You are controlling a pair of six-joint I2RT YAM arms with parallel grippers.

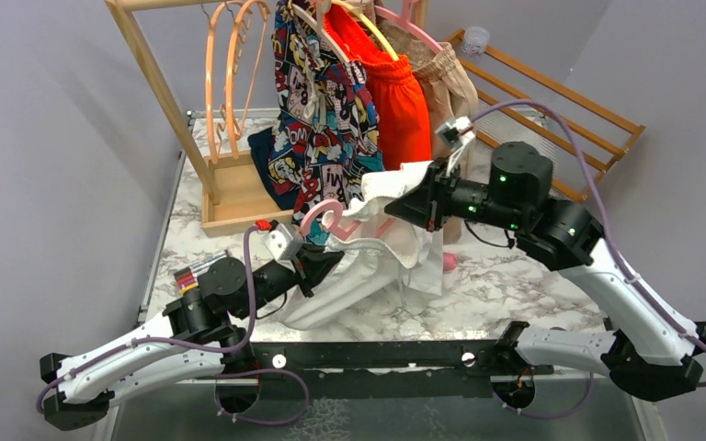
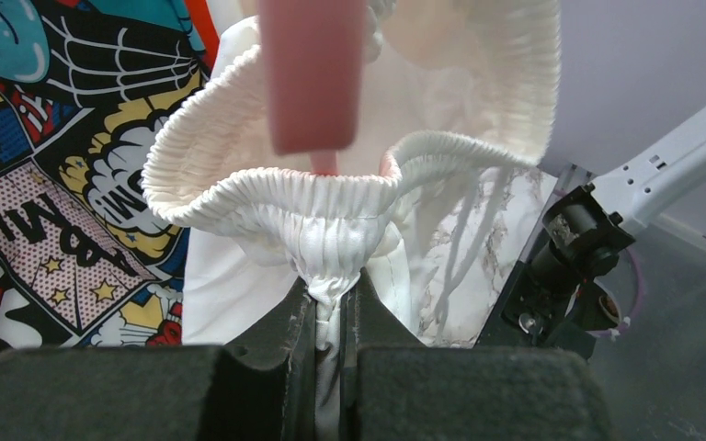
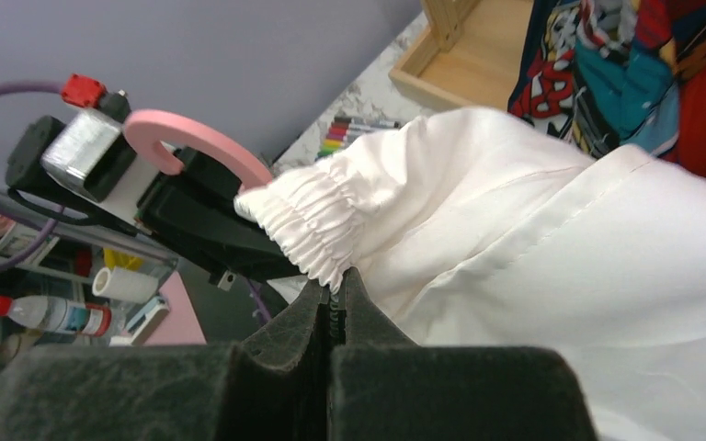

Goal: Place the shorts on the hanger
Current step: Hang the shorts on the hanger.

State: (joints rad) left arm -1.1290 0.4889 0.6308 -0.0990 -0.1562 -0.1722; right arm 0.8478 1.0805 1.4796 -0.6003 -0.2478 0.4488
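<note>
The shorts (image 1: 379, 246), of plain white woven cloth, hung bunched in the air over the marble table (image 1: 515, 285), just in front of the wooden clothes rack (image 1: 161, 87); one leg trailed down to the tabletop near the arm bases. Their elastic waistband (image 2: 267, 188) was closely gathered into fine ribs and stood open as a wavy loop, with thin white drawstrings (image 2: 464, 220) dangling below it. The pale pink plastic hanger (image 1: 320, 217) sat inside the shorts: its curved hook stood up out of the waistband and one pink end showed past the cloth at the right.

The left gripper (image 2: 331, 292) was pressed together on a pleat of the waistband. The right gripper (image 3: 333, 287) was likewise clamped on the ribbed waistband edge at the other side.

The rack's base formed a shallow wooden tray (image 1: 239, 195); a dark blue garment (image 1: 265, 156) hung down at its right side. On the rail hung two orange hangers (image 1: 230, 64), comic-print shorts (image 1: 317, 110), orange-red shorts (image 1: 395, 101) and a tan garment (image 1: 449, 78). Coloured markers (image 3: 354, 131) lay on the marble beside the tray.
</note>
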